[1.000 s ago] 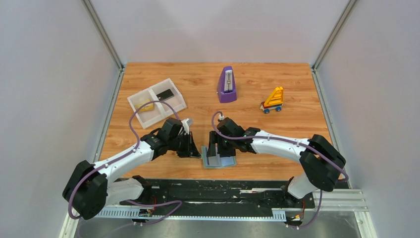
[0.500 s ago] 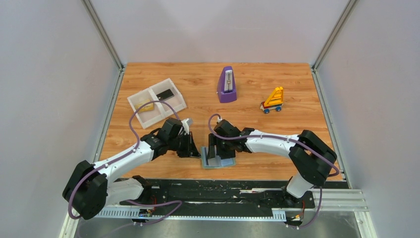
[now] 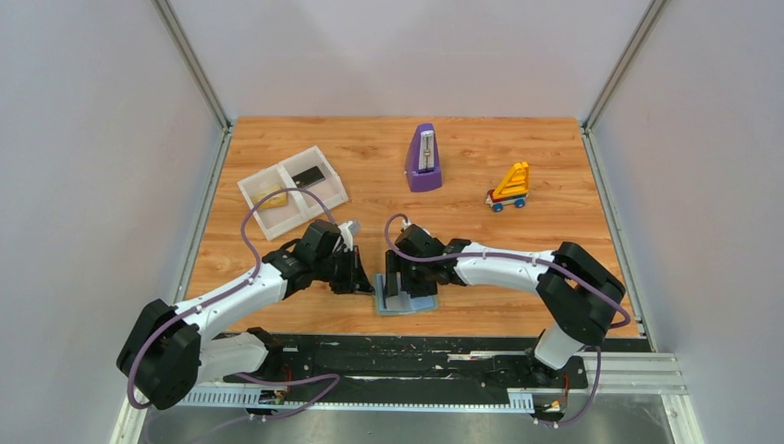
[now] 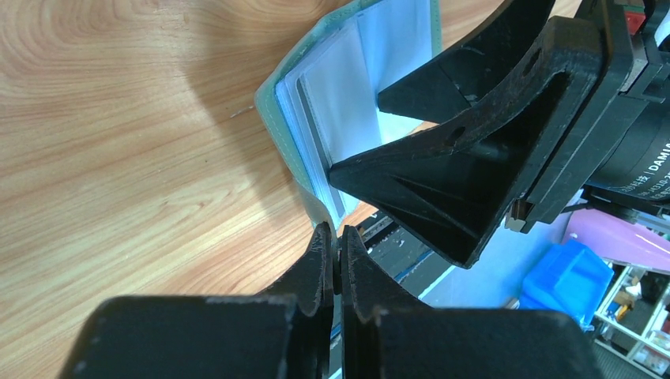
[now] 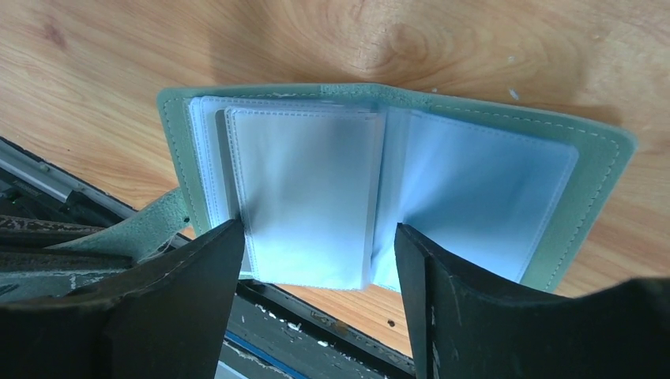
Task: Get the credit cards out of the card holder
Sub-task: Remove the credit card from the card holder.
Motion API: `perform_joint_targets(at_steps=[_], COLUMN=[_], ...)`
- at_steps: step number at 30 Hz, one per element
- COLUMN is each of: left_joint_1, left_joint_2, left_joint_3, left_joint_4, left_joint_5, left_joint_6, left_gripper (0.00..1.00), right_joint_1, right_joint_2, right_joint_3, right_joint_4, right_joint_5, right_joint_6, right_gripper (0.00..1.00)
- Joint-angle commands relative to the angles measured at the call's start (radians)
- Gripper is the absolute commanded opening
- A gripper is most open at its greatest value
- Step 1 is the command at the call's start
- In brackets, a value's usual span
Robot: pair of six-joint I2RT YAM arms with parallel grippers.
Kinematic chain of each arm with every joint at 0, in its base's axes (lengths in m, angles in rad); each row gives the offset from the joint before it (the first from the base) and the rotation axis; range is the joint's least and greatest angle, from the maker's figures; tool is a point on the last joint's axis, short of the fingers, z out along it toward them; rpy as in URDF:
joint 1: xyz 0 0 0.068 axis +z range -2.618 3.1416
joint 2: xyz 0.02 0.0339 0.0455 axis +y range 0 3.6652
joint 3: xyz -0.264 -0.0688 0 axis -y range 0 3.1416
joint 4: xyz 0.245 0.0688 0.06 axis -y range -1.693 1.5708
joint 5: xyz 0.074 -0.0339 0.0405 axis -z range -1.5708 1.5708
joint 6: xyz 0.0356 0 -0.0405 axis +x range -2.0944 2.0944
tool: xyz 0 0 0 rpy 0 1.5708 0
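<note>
The pale teal card holder (image 3: 408, 302) lies open at the table's near edge, its greyish pockets fanned up; it also shows in the left wrist view (image 4: 348, 87) and the right wrist view (image 5: 490, 181). My left gripper (image 3: 368, 283) (image 4: 336, 241) is shut on the holder's strap tab (image 5: 146, 233) at its left edge. My right gripper (image 3: 399, 280) (image 5: 316, 233) is open, its fingers straddling the middle pocket pages from above. A yellowish-gold card (image 3: 275, 197) and a dark card (image 3: 308, 175) lie in the white tray. No card shows in the visible pockets.
The white two-compartment tray (image 3: 325, 196) stands at the back left. A purple metronome (image 3: 423, 159) and a yellow toy crane on wheels (image 3: 509, 186) stand at the back. The black rail (image 3: 416, 356) runs just beyond the table's front edge.
My right gripper has come down slightly over the holder, and its arm has drawn in. The left arm has not moved.
</note>
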Motion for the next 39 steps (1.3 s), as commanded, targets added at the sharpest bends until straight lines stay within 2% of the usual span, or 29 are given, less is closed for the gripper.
perform_joint_targets(at_steps=[1, 9, 27, 31, 37, 39], left_joint_1=[-0.007, -0.006, -0.006, -0.007, -0.007, -0.006], left_joint_2=[-0.033, -0.04, -0.045, -0.054, -0.062, -0.062], left_joint_3=[0.007, 0.008, -0.01, -0.015, -0.018, -0.018], left_joint_4=[0.015, 0.001, -0.005, 0.003, 0.015, 0.02], left_joint_5=[0.005, -0.006, -0.016, -0.008, -0.001, 0.005], left_joint_6=[-0.006, -0.004, 0.003, 0.001, -0.004, -0.007], left_gripper=[0.0, 0.0, 0.0, 0.0, 0.0, 0.0], right_joint_1=[0.017, 0.048, 0.053, 0.053, 0.051, 0.049], right_joint_2=[0.036, 0.04, -0.088, -0.099, -0.157, -0.147], right_joint_3=[0.04, 0.078, 0.057, 0.068, 0.035, 0.035], right_joint_4=[-0.076, -0.224, -0.377, -0.364, -0.165, -0.129], right_joint_5=[0.088, 0.27, 0.393, 0.362, 0.149, 0.116], right_joint_6=[0.015, 0.04, 0.086, 0.035, -0.081, -0.099], right_gripper=[0.71, 0.69, 0.69, 0.68, 0.68, 0.71])
